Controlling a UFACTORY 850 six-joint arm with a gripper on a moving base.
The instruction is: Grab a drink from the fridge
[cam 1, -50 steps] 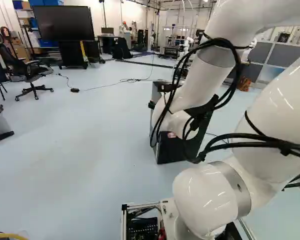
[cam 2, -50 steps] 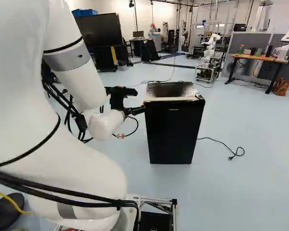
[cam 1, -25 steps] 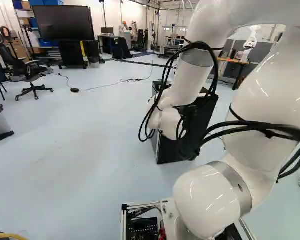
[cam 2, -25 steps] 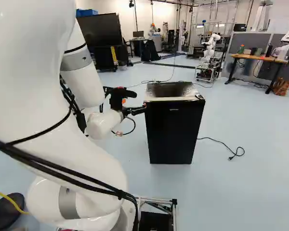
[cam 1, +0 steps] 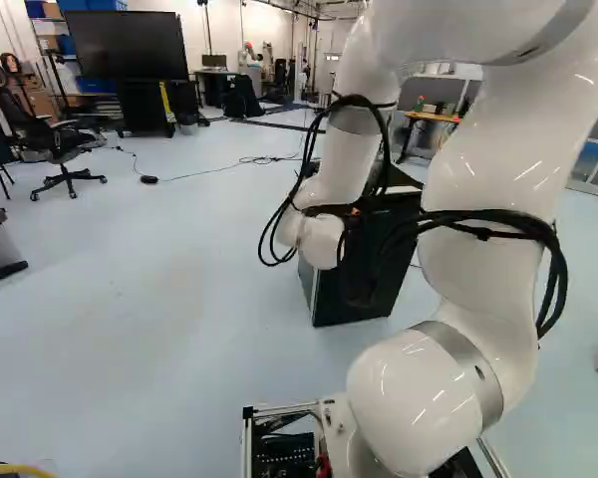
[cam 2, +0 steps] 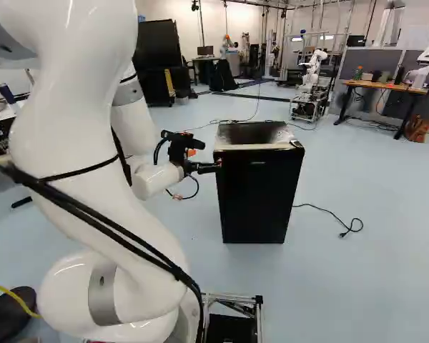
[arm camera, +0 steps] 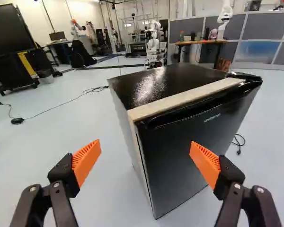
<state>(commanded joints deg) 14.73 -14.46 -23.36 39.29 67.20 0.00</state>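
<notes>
the fridge stands shut on the floor, the drink presumably hidden inside – hence the claw, fingers wide apart and empty, faces the side edge of the door, likely so it can pull that open first.

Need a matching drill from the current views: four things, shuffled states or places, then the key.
1. Fridge
2. Hand
3. Plug
4. Large screen

A. Lying loose on the floor
B. At the upper left of the left base view
C. Door closed
D. Open, gripping nothing

Pairs: 1-C, 2-D, 3-A, 4-B
</notes>
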